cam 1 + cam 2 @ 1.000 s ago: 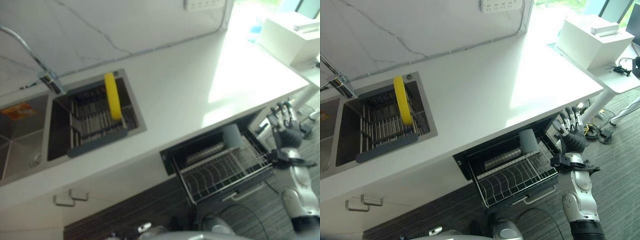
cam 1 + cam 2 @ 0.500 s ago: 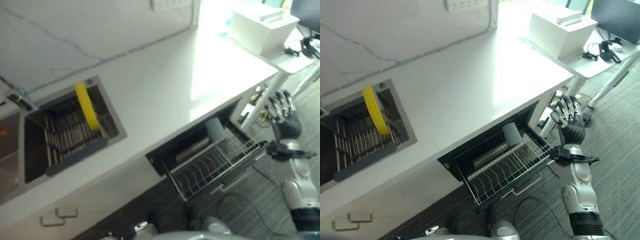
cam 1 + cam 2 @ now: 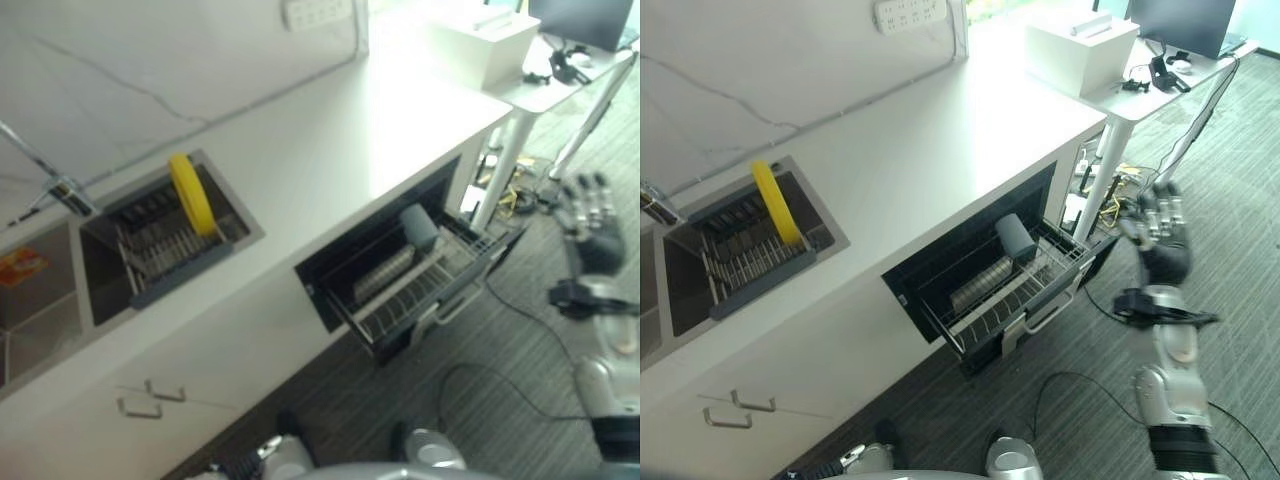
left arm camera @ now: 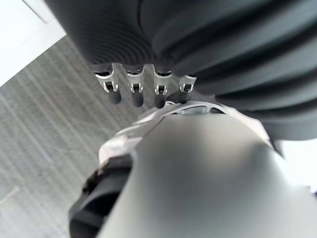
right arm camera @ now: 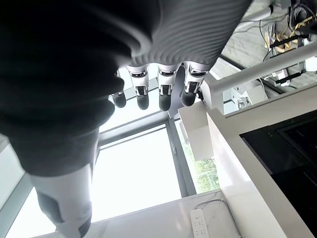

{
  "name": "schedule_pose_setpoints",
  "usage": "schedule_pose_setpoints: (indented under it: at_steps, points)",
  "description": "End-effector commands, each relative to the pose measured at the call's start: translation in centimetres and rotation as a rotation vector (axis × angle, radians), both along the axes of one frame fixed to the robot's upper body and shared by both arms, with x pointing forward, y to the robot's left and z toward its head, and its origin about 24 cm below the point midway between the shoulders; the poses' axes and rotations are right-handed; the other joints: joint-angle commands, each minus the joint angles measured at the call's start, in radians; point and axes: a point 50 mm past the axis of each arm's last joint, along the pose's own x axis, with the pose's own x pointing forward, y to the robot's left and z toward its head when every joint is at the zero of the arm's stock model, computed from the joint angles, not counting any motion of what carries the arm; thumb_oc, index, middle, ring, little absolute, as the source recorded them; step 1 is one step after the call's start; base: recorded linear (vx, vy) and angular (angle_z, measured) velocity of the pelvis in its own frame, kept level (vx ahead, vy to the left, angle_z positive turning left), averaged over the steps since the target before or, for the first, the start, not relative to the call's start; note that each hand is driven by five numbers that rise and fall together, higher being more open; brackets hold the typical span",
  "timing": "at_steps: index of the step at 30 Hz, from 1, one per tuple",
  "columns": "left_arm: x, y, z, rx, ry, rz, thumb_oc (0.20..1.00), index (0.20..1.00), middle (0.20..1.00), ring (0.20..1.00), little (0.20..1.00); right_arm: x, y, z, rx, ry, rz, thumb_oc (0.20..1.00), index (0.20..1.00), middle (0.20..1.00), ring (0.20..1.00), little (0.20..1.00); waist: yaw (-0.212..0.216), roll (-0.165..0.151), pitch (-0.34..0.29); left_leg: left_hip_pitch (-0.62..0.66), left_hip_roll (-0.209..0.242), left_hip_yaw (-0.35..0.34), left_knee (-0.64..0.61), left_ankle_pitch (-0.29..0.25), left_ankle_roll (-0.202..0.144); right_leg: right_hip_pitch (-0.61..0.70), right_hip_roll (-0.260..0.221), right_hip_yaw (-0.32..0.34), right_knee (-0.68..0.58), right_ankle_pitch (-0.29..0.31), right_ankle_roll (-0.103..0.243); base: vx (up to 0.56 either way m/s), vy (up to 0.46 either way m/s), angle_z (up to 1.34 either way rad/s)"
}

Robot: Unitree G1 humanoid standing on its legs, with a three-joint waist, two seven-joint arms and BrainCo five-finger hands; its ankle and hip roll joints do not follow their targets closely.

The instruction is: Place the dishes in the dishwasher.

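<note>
**Dishwasher open, yellow plate waiting in the sink, both hands empty**

The right hand (image 3: 1162,232) is raised in the air beside the pulled-out dishwasher rack (image 3: 1015,290), its fingers straight and spread, holding nothing; its own wrist view shows the fingertips extended with only window and counter beyond them. The left hand (image 4: 143,87) appears in its wrist view hanging over the grey floor, fingers relaxed and straight, also empty.

The yellow plate (image 3: 775,204) stands on edge in the dark drying rack (image 3: 745,262) inside the sink (image 3: 60,290), well apart from the dishwasher along the white countertop (image 3: 930,130). The wire rack already carries 1 grey cup (image 3: 1016,236), tipped on its side near the back.

What could go wrong, as a judgement:

- The plate is far from either hand, and the raised right hand is on the wrong side of the dishwasher, so a long reach or a step sideways is needed; a hurried reach could knock the faucet (image 3: 62,186).
- The plate is thin and upright, so a pinch on its rim may slip and drop it into the sink or onto the floor.
- The open rack juts out at low height; an arm swinging across could strike it or dislodge the cup.

An orange label (image 3: 22,268) sits in the second sink basin, but no writing on it can be made out
</note>
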Motion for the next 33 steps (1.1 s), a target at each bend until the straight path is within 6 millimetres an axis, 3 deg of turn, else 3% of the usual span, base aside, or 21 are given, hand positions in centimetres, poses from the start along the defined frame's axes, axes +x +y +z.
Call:
schedule_pose_setpoints:
  at_steps: [1,6,15,25,33]
  points:
    - [1.5,-2.4,0.0,-0.100,-0.063,-0.029,1.000,1.000,1.000,1.000,1.000,0.1,2.0,1.8,-0.027,-0.102,0.104,1.000,1.000,1.000,1.000,1.000,0.029,-0.015,-0.029,0.069,-0.062,0.005,-0.021,-0.025,0.009,0.081,-0.078,0.047,-0.005,-0.066,0.073,0.04,0.095,-0.04]
    - [1.3,-2.9,0.0,-0.157,-0.084,0.039,1.000,1.000,1.000,1.000,1.000,0.3,2.5,1.7,-0.046,-0.093,0.136,1.000,1.000,1.000,1.000,1.000,0.044,-0.026,-0.038,0.089,-0.073,0.003,-0.043,-0.030,0.012,0.071,-0.083,0.032,-0.025,-0.046,0.084,0.00,0.023,-0.01]
    - [3.3,-3.2,0.4,-0.062,-0.190,-0.113,1.000,1.000,1.000,1.000,1.000,1.1,4.9,2.5,-0.166,-0.080,0.332,1.000,1.000,1.000,1.000,1.000,0.076,-0.036,-0.022,0.058,-0.055,0.008,-0.007,-0.034,0.014,0.068,-0.091,0.001,-0.012,-0.052,0.076,-0.01,0.015,0.07]
    - [4.2,-3.8,0.8,-0.010,-0.276,-0.282,1.000,1.000,1.000,1.000,1.000,3.5,9.6,6.7,-0.185,-0.216,0.545,1.000,1.000,1.000,1.000,1.000,0.165,-0.040,0.003,0.046,-0.069,-0.068,0.042,-0.057,0.013,0.082,-0.089,-0.025,0.002,-0.057,0.063,0.09,0.033,0.13]
    - [4.8,-4.2,1.1,0.105,-0.319,-0.564,1.000,1.000,1.000,1.000,1.000,5.9,13.1,10.2,-0.192,-0.286,0.562,1.000,1.000,1.000,1.000,1.000,0.239,-0.035,0.030,0.034,-0.091,-0.143,0.058,-0.057,0.014,0.078,-0.090,-0.044,0.030,-0.064,0.057,0.08,0.023,0.26]
